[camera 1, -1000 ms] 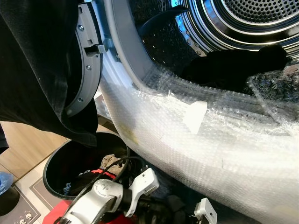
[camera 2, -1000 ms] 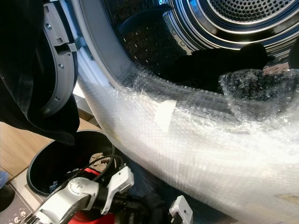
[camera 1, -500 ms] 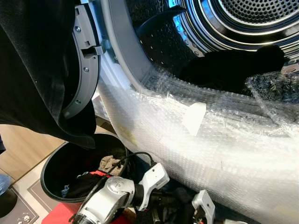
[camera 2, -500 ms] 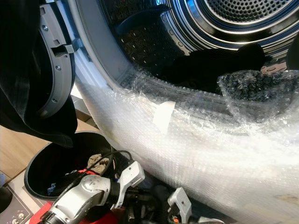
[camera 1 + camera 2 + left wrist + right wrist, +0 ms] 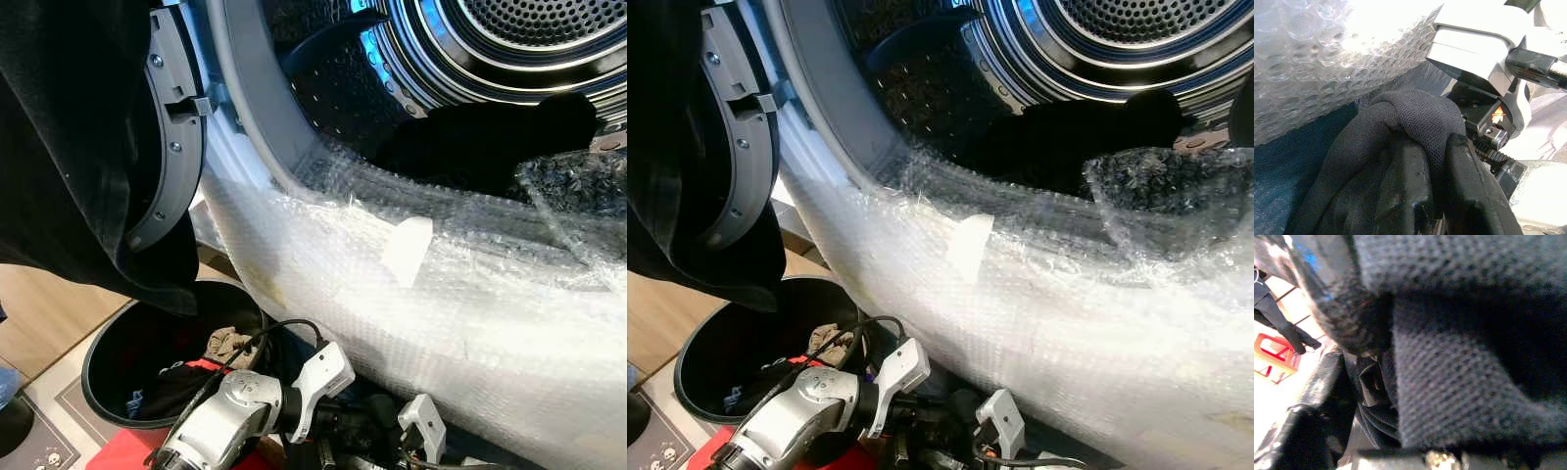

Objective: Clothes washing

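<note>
Our left gripper clamps a black knitted garment beneath the bubble-wrapped washer rim, at 4 o'clock of the round black basket. Right gripper: dark cloth lies close against it, and we cannot tell its finger state.

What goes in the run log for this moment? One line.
left gripper: shut on dark knit garment | washer drum: open, dark clothes inside | basket: below

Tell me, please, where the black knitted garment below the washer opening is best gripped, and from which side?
Grip the raised fold of the black knitted garment, coming from below the bubble-wrapped washer rim. In the left wrist view that fold humps up over the left pincer, whose fingers seem closed on it. It offers a thick bunch to pinch.
</note>
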Motion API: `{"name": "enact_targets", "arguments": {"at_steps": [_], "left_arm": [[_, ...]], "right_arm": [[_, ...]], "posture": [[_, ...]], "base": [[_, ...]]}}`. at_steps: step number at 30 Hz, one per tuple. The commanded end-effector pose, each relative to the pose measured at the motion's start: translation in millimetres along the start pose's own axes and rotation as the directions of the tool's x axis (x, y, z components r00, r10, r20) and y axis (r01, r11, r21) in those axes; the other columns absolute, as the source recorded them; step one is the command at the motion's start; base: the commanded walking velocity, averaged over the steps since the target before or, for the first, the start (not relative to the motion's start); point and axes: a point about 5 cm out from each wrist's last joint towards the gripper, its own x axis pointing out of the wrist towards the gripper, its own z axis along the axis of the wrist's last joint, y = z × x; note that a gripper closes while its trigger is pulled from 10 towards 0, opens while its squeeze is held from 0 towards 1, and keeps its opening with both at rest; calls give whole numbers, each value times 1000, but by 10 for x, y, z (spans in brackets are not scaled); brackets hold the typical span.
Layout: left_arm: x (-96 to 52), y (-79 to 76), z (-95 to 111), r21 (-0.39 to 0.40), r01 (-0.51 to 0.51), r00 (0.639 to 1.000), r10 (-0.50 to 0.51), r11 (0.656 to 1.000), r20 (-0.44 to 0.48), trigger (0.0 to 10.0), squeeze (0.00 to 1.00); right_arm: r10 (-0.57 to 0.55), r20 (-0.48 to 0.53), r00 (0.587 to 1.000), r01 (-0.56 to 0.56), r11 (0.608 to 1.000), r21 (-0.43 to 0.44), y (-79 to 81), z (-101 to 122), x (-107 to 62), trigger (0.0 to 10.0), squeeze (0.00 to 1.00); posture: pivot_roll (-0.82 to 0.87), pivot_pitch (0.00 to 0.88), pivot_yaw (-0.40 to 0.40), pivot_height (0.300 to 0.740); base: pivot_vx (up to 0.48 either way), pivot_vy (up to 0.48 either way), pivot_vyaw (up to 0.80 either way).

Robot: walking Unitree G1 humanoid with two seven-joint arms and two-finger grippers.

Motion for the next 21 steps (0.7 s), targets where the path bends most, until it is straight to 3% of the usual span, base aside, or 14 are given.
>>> {"name": "enact_targets", "arguments": {"at_steps": [1, 21], "left_arm": [[-13, -14, 87, 29, 15, 999, -16, 999, 29, 0, 0], [-58, 0, 30, 18, 2, 1000, -2, 1000, 24, 0, 0]], "right_arm": [[33, -3, 999, -33, 999, -7, 36, 2, 64, 0, 0], [82, 1, 997, -82, 997, 9, 84, -69, 47, 0, 0]], "posture": [[-79, 21, 114, 740], [-100, 0, 133, 740]], "base": [[0, 0, 0], [0, 0, 0]]}}
